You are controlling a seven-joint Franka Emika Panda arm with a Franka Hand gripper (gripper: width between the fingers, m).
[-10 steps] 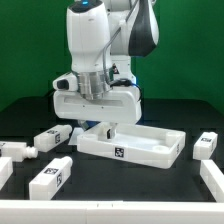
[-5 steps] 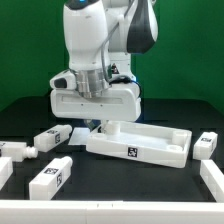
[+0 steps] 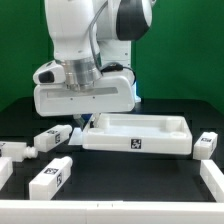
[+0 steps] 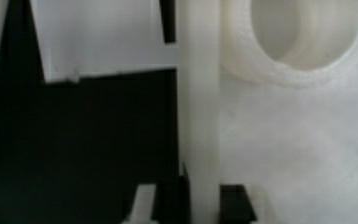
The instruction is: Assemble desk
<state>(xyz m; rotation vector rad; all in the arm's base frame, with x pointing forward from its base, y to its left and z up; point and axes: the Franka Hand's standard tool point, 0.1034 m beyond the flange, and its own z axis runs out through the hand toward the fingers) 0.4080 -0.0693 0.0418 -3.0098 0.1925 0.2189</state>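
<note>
At the exterior view's left edge two white block pieces [image 3: 12, 150] lie on the black worktop [image 3: 150, 190], partly cut off by the frame. Just inward of them a white leg [image 3: 55, 136] lies on its side, a black-and-white tag on its near face. In front of it, closer to the camera, a second tagged leg [image 3: 50, 178] lies at a slant, apart from the others.

Next comes the robot arm [image 3: 85, 40], which reaches down from above with its broad white hand over the left end of the tabletop [image 3: 150, 128]. The fingers [image 3: 85, 118] are drawn close together and pinch the tabletop's thin rim at its left corner. In the wrist view that white wall runs straight between the two tips, with a round raised ring on the tabletop's inner face beside it, all blurred by closeness.

The tabletop sits in the middle of the worktop, open side up with its rim standing around it. A tag shows on the long wall facing the camera. Its left end is just beside the first leg; whether it rests flat or is slightly lifted cannot be told.

To the exterior view's right a third tagged leg [image 3: 205, 145] lies near the tabletop's right end without touching it. One more white piece [image 3: 213, 182] lies at the lower right, cut by the frame.
</note>
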